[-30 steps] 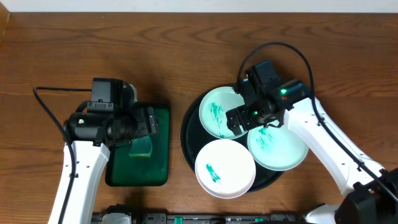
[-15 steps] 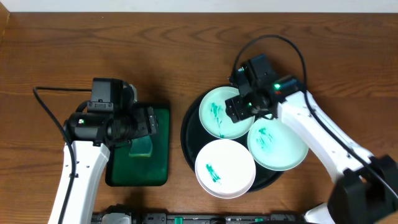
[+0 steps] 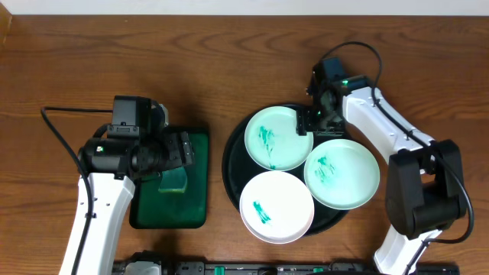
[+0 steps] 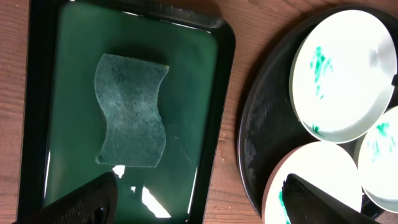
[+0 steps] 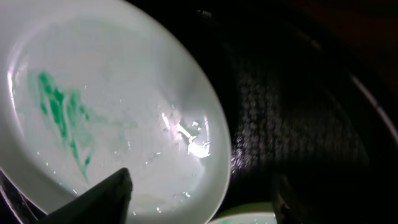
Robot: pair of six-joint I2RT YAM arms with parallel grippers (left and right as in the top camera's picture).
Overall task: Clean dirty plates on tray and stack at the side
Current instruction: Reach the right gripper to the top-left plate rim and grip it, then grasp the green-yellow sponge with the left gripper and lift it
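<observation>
overhead, my right gripper (image 3: 308, 124) straddles the rim of the far plate (image 3: 273, 139) on the tray (image 3: 228, 164), fingers apart. left gripper (image 3: 186, 149) hangs open above the sponge (image 4: 132, 111). i'd call this the pickup step; next, pinch the rim firmly and lift.

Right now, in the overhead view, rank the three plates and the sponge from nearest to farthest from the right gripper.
1. Upper-left plate, its rim right at the right gripper.
2. Right plate, just below the gripper in the picture.
3. Front plate, lower middle.
4. Sponge, far left.
</observation>
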